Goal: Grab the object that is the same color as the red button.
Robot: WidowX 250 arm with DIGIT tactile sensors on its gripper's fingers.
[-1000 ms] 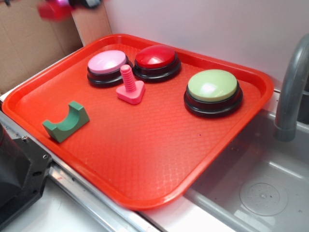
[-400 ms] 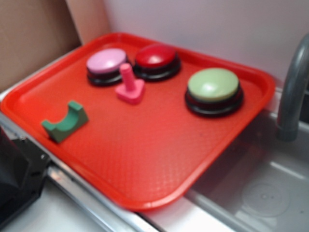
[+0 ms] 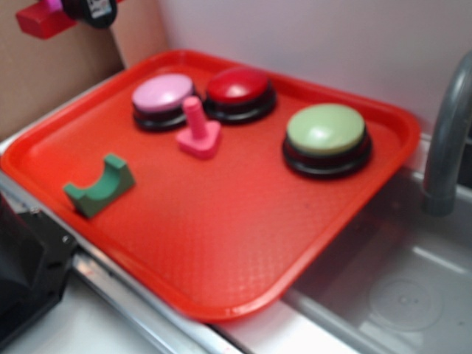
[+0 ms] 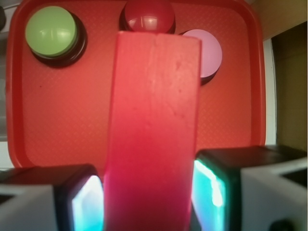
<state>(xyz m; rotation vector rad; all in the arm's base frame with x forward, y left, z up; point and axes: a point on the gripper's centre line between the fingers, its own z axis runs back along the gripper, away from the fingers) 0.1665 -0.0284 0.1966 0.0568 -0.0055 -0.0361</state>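
The red block (image 4: 153, 120) is held high above the tray, and my gripper (image 4: 149, 197) is shut on it, one finger pressing each long side. In the exterior view the block (image 3: 38, 20) and the gripper (image 3: 74, 10) show only at the top left corner, above and left of the tray. The red button (image 3: 237, 85) sits at the tray's back, between the pink and the pale green buttons. From the wrist camera the red button (image 4: 147, 15) peeks out just past the block's far end.
On the red tray (image 3: 221, 251) stand a pink button (image 3: 162, 92), a pale green button (image 3: 326, 129), a pink bolt piece (image 3: 198, 133) and a green arch block (image 3: 99, 184). A grey faucet (image 3: 446, 133) and sink (image 3: 398, 295) lie right; cardboard (image 3: 51, 81) stands at the left.
The gripper with the red block was at the top left a second ago, left the exterior view, and now shows again a little further left. Everything on the tray has stayed put.
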